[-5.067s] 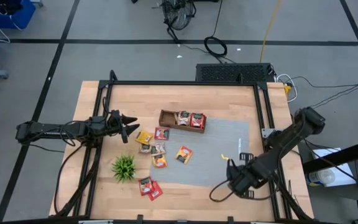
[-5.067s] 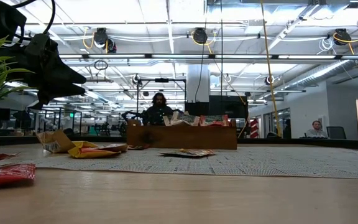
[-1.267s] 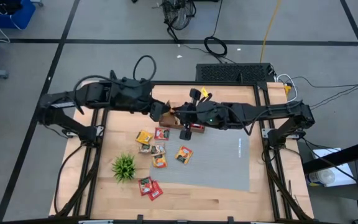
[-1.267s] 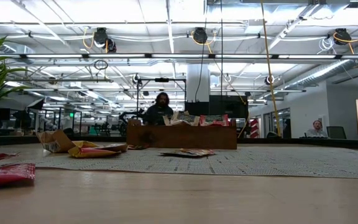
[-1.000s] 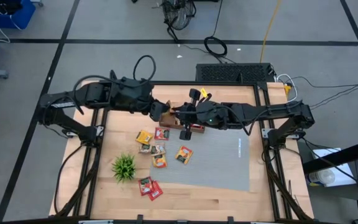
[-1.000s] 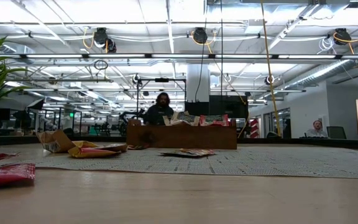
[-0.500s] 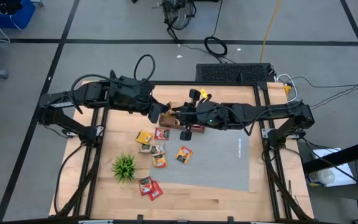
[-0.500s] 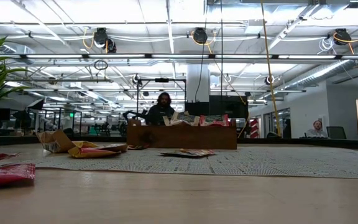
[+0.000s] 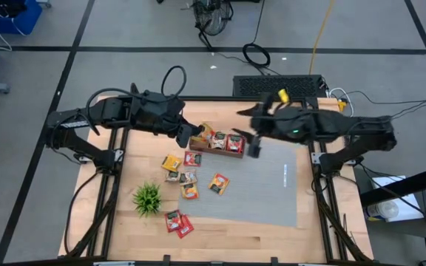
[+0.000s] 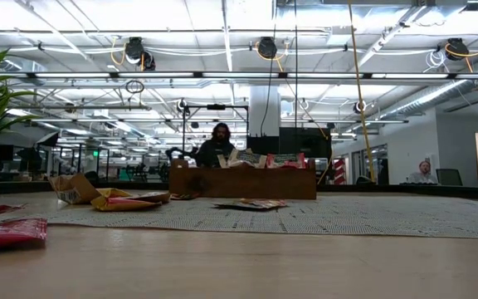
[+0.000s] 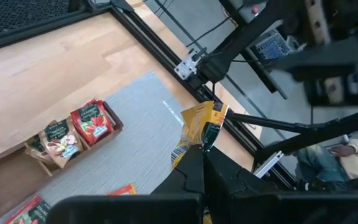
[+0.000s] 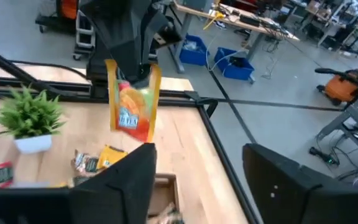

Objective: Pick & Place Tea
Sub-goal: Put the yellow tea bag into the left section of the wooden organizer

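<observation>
My left gripper [image 9: 192, 134] is shut on a yellow tea packet [image 9: 203, 131], held up over the left end of the wooden tray [image 9: 217, 150]. The tray holds several red and pale packets [image 11: 73, 130]. My right gripper [image 12: 204, 180] stands open with nothing between its fingers, off to the tray's right [image 9: 251, 135], facing the held packet [image 12: 132, 106]. Several loose tea packets [image 9: 189, 177] lie flat on the table and on the grey mat [image 9: 265, 185] in front of the tray. Neither gripper shows in the low view. My left gripper pinches the yellow packet by one edge [image 11: 199, 148] between its two fingers. The fingers come slanting down from the table's left side. The packet sticks out beyond the fingertips and hangs lifted clear [image 12: 131, 115], above the tray.
A small green plant in a white pot [image 9: 148, 198] stands near the left front. Two red packets [image 9: 177, 222] lie by the near edge. The mat's right half is bare. A black frame borders the table [image 9: 313, 133]. People sit in the room behind [image 10: 214, 143].
My right gripper has let go of the yellow packet and drawn back fast toward the table's right edge, rising a little. The packet stays where it was, over the tray's left end, now held by my left gripper alone.
</observation>
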Robot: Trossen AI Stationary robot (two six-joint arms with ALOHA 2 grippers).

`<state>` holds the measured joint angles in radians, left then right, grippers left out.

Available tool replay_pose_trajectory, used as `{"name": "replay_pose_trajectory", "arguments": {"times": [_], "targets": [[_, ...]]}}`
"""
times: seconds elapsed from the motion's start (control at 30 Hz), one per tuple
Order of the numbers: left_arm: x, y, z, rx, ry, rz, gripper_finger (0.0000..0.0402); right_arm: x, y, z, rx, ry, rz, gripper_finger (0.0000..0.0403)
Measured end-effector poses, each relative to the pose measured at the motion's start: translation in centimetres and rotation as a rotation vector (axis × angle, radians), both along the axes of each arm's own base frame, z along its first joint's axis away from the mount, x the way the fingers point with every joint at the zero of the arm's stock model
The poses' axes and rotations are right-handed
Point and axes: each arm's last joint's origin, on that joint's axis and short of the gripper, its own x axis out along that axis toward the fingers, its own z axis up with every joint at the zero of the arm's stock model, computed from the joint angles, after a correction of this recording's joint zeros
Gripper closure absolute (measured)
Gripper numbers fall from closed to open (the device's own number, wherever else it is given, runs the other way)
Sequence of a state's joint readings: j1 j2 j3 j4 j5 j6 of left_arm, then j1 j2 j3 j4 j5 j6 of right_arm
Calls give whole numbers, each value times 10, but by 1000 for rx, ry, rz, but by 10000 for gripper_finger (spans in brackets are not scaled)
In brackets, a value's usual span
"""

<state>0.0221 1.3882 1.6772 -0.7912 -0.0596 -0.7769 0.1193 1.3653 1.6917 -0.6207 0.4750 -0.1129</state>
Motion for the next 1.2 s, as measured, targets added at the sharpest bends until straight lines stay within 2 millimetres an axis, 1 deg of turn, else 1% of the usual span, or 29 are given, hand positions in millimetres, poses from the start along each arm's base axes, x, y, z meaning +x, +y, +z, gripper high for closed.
{"name": "replay_pose_trajectory", "arguments": {"times": [0.07,0.13,0.27,0.33,0.43,0.53,0.67,0.8,0.93,1.07,1.2], "targets": [[0,1,0,-6,0,-4,400,-15,-2,6,32,-6,-12,167],[0,2,0,-11,0,-9,400,-31,-4,11,103,-29,-39,160],[0,3,0,-13,0,-13,401,-73,-7,17,200,-12,-77,156],[0,3,0,-14,-1,-15,401,-93,-7,18,211,-8,-68,157],[0,2,0,-15,-1,-17,401,-119,-6,13,211,-49,-29,158],[0,4,0,-15,-1,-12,401,-142,-9,0,224,-118,-13,156],[0,6,0,-16,-2,-4,401,-165,-13,-29,253,-208,-9,157],[0,7,0,-21,-2,-9,401,-180,-16,-70,275,-277,-3,160],[0,7,0,-23,-1,-18,401,-188,-18,-117,288,-309,-45,159],[0,7,0,-22,-1,-24,401,-191,-21,-162,297,-366,-109,156],[0,7,0,-22,0,-24,401,-192,-21,-194,320,-454,-96,159]]}}
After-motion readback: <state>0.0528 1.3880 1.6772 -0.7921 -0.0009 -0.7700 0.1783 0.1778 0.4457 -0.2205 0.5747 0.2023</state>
